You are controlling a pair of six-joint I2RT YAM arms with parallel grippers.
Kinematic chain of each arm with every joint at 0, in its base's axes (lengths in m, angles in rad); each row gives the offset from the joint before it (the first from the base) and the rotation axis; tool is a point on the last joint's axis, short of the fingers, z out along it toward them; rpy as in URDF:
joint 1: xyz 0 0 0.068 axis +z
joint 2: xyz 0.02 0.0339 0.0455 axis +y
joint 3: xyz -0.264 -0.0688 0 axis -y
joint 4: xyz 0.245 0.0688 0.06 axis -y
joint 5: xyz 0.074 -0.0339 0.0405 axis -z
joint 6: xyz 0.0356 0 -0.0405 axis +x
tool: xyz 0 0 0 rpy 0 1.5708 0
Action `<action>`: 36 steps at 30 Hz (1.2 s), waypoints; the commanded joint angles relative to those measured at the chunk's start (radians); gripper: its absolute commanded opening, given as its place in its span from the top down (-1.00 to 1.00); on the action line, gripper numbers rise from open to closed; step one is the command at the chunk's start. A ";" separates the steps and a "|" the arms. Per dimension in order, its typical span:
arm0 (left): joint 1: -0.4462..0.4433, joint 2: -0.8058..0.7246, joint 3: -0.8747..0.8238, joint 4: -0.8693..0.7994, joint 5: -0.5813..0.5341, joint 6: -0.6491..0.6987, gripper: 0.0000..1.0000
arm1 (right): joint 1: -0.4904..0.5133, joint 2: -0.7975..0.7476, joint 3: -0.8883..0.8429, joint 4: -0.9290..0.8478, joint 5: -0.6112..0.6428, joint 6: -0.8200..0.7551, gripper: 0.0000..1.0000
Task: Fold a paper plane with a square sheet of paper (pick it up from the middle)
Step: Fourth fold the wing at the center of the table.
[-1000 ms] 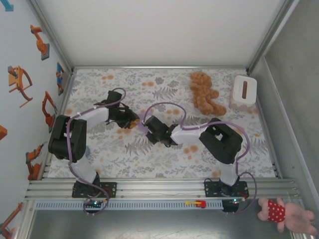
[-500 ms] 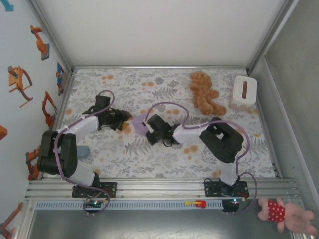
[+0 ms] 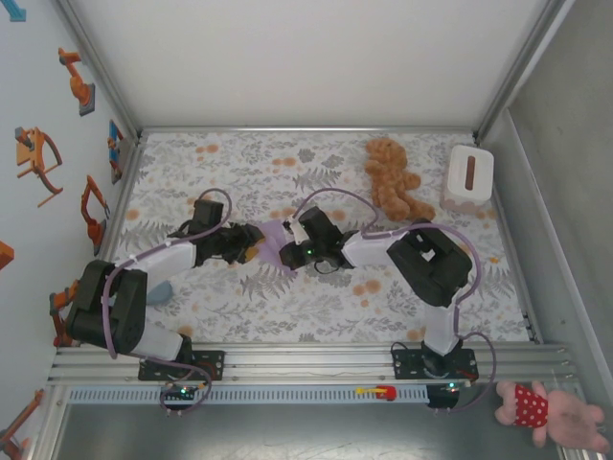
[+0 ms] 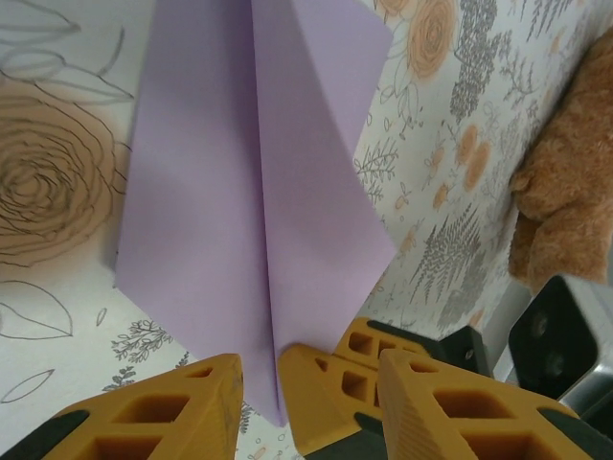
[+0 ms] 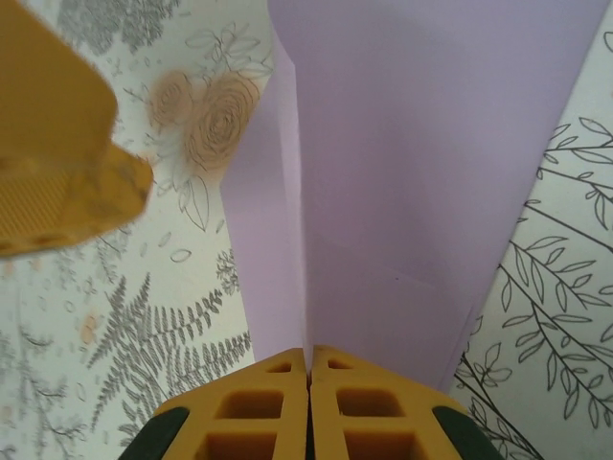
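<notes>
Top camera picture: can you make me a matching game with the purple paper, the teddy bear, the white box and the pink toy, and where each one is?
Things:
1. purple paper
2. teddy bear
3. white box
4. pink toy

Places:
A. off the flowery mat, past its near right corner
B. far right corner of the mat
C. middle of the mat
D. lying just left of the white box

Pairs: 1-C, 2-D, 3-B, 4-A.

Bright even light, soft shadows
</notes>
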State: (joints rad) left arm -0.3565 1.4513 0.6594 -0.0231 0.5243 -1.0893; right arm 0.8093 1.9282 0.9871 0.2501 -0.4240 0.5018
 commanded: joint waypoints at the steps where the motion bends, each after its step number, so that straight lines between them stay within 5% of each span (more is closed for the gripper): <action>1: -0.026 0.024 -0.017 0.073 -0.001 -0.029 0.16 | -0.023 0.032 -0.020 0.081 -0.091 0.108 0.85; 36: -0.048 0.214 0.060 0.084 0.016 0.012 0.05 | -0.068 0.078 -0.105 0.240 -0.148 0.325 0.78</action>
State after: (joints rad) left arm -0.4000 1.6463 0.7033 0.0944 0.5323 -1.0935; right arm 0.7509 1.9896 0.9005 0.4877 -0.5739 0.7975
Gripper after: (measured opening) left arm 0.475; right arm 0.107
